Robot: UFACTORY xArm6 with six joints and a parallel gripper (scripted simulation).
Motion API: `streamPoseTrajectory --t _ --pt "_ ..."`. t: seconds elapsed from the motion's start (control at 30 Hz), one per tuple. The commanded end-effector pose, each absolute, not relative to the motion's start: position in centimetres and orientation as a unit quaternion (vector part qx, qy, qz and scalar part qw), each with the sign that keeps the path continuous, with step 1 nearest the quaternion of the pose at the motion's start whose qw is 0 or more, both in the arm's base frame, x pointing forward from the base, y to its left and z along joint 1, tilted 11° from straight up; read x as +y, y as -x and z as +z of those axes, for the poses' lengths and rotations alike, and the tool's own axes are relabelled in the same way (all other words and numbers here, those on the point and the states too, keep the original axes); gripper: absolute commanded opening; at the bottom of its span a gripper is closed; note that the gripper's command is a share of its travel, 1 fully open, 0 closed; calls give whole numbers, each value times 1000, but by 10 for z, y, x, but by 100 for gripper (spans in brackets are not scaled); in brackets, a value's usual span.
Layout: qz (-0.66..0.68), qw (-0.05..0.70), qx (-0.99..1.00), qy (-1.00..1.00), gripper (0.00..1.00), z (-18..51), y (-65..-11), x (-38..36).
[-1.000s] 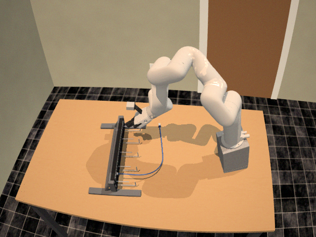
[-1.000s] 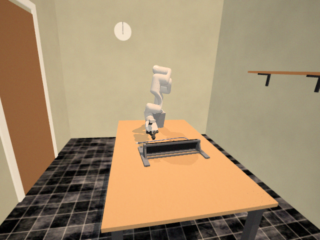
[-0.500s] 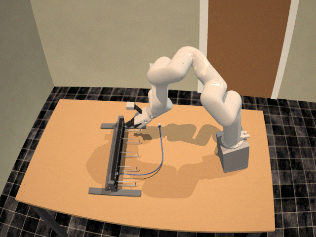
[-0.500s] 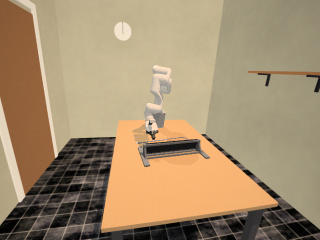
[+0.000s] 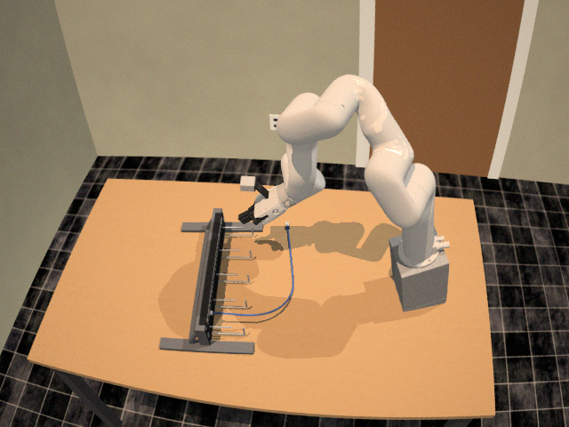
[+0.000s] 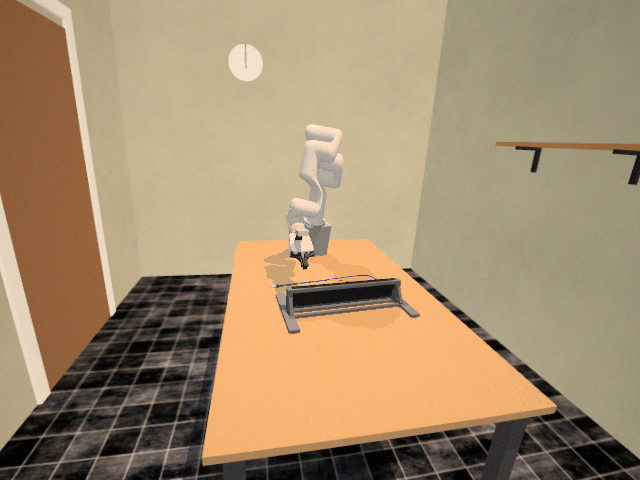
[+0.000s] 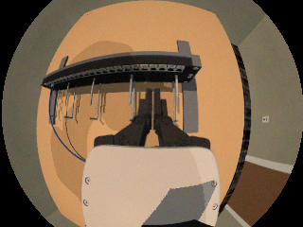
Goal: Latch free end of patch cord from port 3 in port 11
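Note:
The dark rack (image 5: 200, 285) (image 6: 343, 295) (image 7: 137, 58) stands on two grey feet, its port row facing the robot base. The blue patch cord (image 5: 292, 276) (image 7: 60, 135) runs from a port near the rack's low-number end in a wide curve over the table. Its free plug (image 5: 287, 225) (image 6: 274, 286) lies on the table near the high-number end, between rack and base; the wrist view does not show it. My gripper (image 5: 242, 217) (image 6: 304, 266) (image 7: 152, 97) is shut and empty, above the table in front of the rack's high-number end. The port numbers are too small to read.
Several thin metal cable guides (image 5: 238, 257) (image 7: 131, 92) stick out from the rack's front, some close beside and below the fingers. The rack's foot (image 5: 188, 227) (image 7: 190, 111) lies near the table's far edge in the top view. The wooden table (image 5: 367, 367) (image 6: 330, 382) carries everything.

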State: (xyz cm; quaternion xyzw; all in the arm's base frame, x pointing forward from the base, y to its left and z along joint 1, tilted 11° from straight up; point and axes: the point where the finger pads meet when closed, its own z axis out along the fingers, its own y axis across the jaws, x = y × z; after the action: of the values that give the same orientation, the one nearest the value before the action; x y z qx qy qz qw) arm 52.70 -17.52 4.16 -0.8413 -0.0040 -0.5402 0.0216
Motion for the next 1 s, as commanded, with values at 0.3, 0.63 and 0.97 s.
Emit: streamPoseTrajectory --t 0.3,0.63,0.97 --pt "-542 21 -5 840 0 79 -452 -179" --pt "-540 22 -7 841 0 81 -447 -179" --pt "-476 42 -129 869 0 51 -436 -162"
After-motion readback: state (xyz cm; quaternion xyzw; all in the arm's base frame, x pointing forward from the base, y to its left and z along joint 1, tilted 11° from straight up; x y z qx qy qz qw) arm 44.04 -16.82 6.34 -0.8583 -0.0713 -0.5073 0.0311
